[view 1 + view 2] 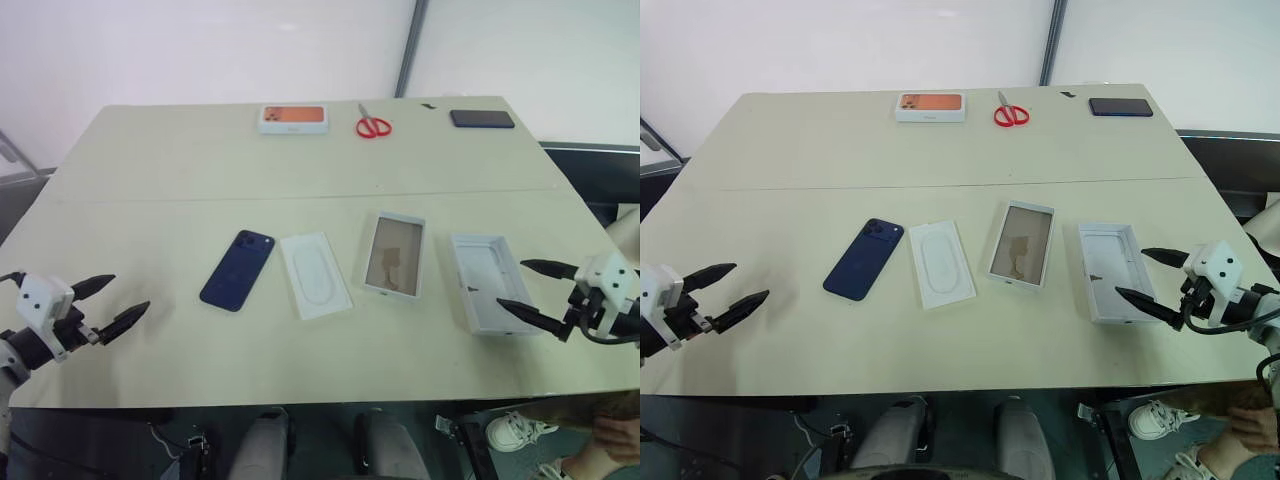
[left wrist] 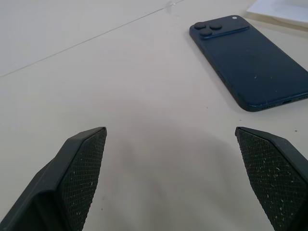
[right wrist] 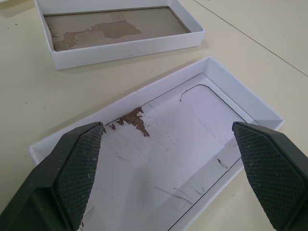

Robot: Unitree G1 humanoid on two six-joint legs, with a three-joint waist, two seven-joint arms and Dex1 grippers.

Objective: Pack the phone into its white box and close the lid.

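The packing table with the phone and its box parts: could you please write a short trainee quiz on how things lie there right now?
1. True or false: the slim dark navy-blue phone already lies inside the shallow white cardboard box with the brownish floor.
2. Which item lies between the phone and that box? A) red-handled scissors B) thin white insert with an oval recess C) flat black slab
3. Which gripper hovers nearest the deep white lid shell lying open side up, and how do its fingers stand?

Key: 1. False, it rests on the beige table. 2. B. 3. The right gripper, fingers spread wide, holding nothing.
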